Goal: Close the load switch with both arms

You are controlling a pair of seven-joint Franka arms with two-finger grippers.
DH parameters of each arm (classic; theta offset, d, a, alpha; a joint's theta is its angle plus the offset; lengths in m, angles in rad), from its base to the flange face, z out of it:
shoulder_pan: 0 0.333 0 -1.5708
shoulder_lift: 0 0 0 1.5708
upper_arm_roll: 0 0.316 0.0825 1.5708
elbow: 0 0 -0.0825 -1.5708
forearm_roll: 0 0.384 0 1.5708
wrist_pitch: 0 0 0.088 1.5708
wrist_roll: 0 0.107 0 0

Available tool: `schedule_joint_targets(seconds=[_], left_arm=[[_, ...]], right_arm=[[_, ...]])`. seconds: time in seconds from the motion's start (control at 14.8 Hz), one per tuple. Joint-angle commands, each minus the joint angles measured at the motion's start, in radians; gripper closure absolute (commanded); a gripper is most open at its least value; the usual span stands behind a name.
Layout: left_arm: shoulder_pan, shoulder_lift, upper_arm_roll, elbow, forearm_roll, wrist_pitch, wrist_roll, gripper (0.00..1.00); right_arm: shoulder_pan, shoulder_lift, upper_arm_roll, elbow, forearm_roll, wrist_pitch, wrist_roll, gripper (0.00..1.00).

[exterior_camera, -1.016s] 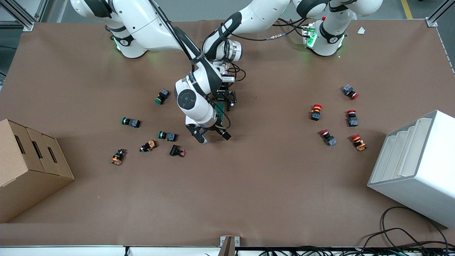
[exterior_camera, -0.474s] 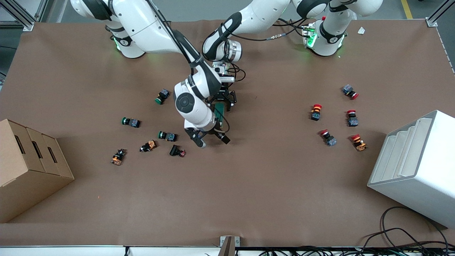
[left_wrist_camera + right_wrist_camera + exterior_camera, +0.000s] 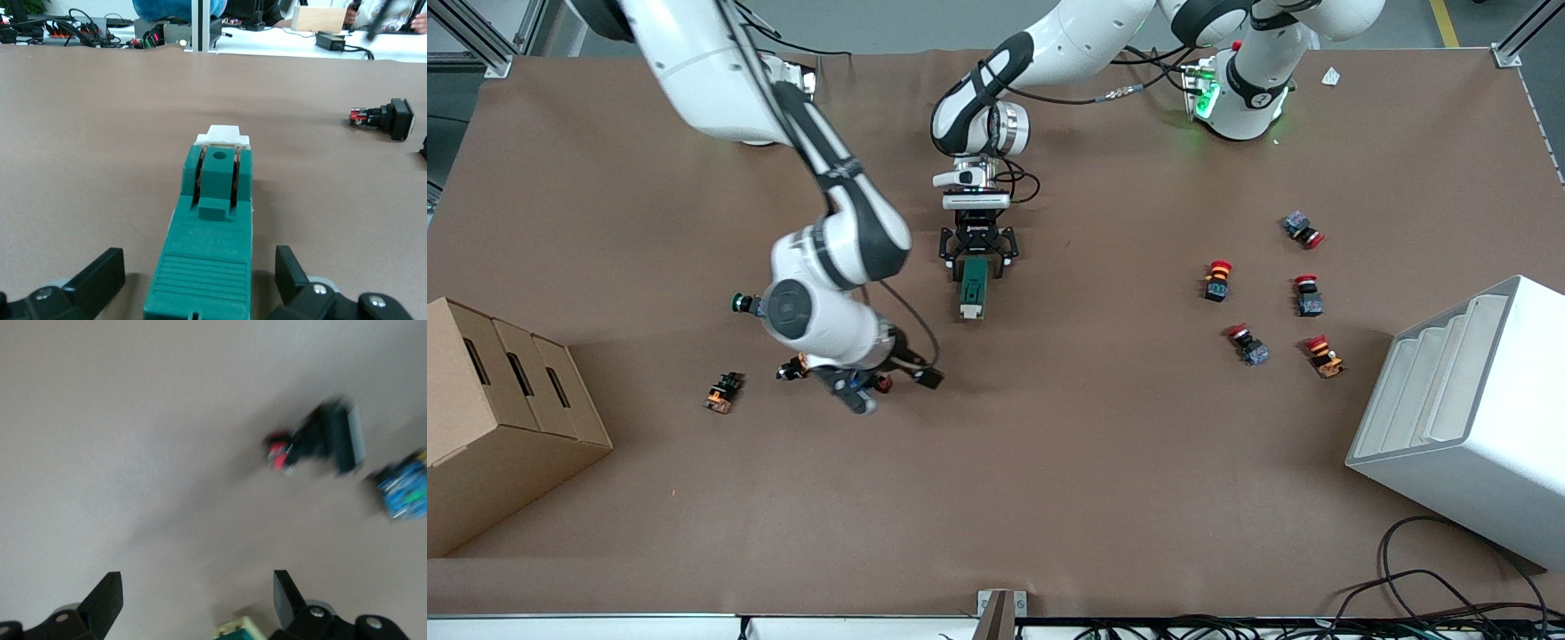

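Note:
The dark green load switch (image 3: pixel 972 289) lies on the table at the middle, its cream lever end (image 3: pixel 967 311) pointing toward the front camera. My left gripper (image 3: pixel 976 265) is open and straddles the switch's other end. In the left wrist view the switch (image 3: pixel 212 233) lies between the fingers (image 3: pixel 100 273) with a gap on each side. My right gripper (image 3: pixel 895 391) is open and empty, over the brown table beside a black and red push button (image 3: pixel 874 383). The right wrist view is blurred; a cream and green corner (image 3: pixel 237 630) shows at its edge.
Small push buttons (image 3: pixel 721 392) lie toward the right arm's end, partly under the right arm. Several red-capped buttons (image 3: pixel 1216 279) lie toward the left arm's end. A cardboard box (image 3: pixel 498 418) and a white bin (image 3: pixel 1467 418) stand at the two ends.
The right arm has swung away from the switch toward its own end of the table and now hangs over the push buttons. The switch and the left gripper have stayed put.

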Motion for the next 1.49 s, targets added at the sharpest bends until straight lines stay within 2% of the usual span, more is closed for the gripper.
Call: schedule_joint_targets(seconds=[0.0, 0.27, 0.47, 0.68, 0.81, 1.08, 1.29, 1.42], left_arm=[[0.03, 0.056, -0.022, 0.01, -0.058, 0.101, -0.022, 0.0], [0.081, 0.02, -0.065, 0.01, -0.077, 0.118, 0.019, 0.0], [0.163, -0.039, -0.139, 0.017, -0.184, 0.118, 0.188, 0.0], [0.234, -0.092, -0.204, 0.062, -0.301, 0.118, 0.32, 0.0], [0.269, -0.144, -0.229, 0.108, -0.445, 0.109, 0.445, 0.0], [0.337, -0.269, -0.225, 0.2, -0.756, 0.097, 0.763, 0.0], [0.441, -0.403, -0.226, 0.207, -0.982, 0.037, 1.103, 0.0], [0.565, -0.502, -0.228, 0.208, -1.094, -0.008, 1.406, 0.0]], right_arm=[[-0.075, -0.082, -0.006, -0.032, -0.092, -0.093, -0.141, 0.0], [-0.187, -0.162, -0.01, -0.032, -0.22, -0.215, -0.333, 0.0], [-0.255, -0.229, -0.009, -0.029, -0.326, -0.304, -0.502, 0.0], [-0.336, -0.291, -0.01, -0.005, -0.357, -0.399, -0.663, 0.0], [-0.384, -0.298, -0.01, 0.059, -0.375, -0.497, -0.755, 0.0], [-0.416, -0.3, -0.01, 0.194, -0.422, -0.686, -0.798, 0.0], [-0.437, -0.298, -0.01, 0.267, -0.427, -0.751, -0.853, 0.0], [-0.447, -0.298, -0.012, 0.276, -0.426, -0.752, -0.867, 0.0]])
